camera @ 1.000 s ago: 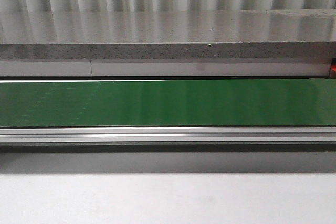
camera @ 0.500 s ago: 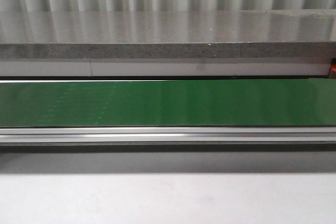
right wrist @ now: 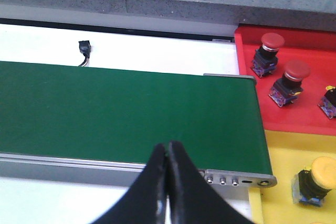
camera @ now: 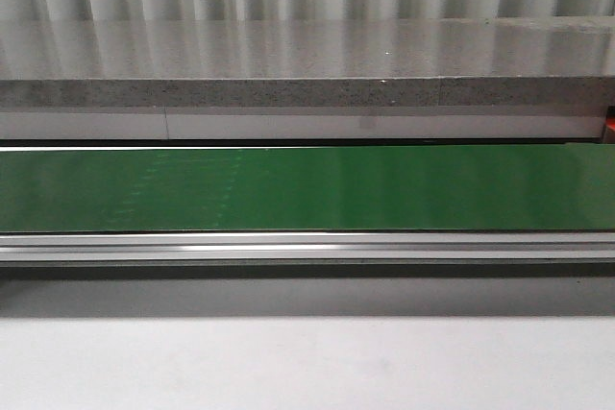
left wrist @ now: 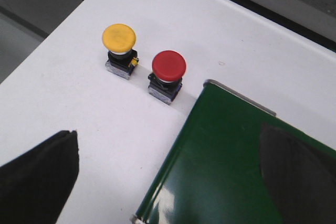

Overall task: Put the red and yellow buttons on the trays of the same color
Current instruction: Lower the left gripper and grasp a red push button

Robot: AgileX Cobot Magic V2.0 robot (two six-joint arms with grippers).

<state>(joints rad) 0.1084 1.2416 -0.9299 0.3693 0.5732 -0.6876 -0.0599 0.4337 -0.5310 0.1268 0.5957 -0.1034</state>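
Corrugated pale panelling backs the scene in the front view, above a speckled grey stone ledge and a long green conveyor belt in a silver aluminium frame, with white worktop in front; neither arm shows there.

From the left wrist view, a yellow mushroom-head push button and a red mushroom-head push button stand upright on the white worktop, just beside each other but apart, the red one near the end of the green belt. The left claw is spread wide, its black fingers at either side of the view, holding nothing.

From the right wrist view, the right claw is pressed together, its tips touching with nothing between them, over the belt's near frame rail. At about 2 o'clock from the claw lies a red plastic tray carrying two red buttons and, at the picture's edge, a partly cut-off button whose colour cannot be told. At about 3 o'clock sits a yellow plastic tray holding one yellow-capped button. A small black connector lies on the white surface beyond the belt.
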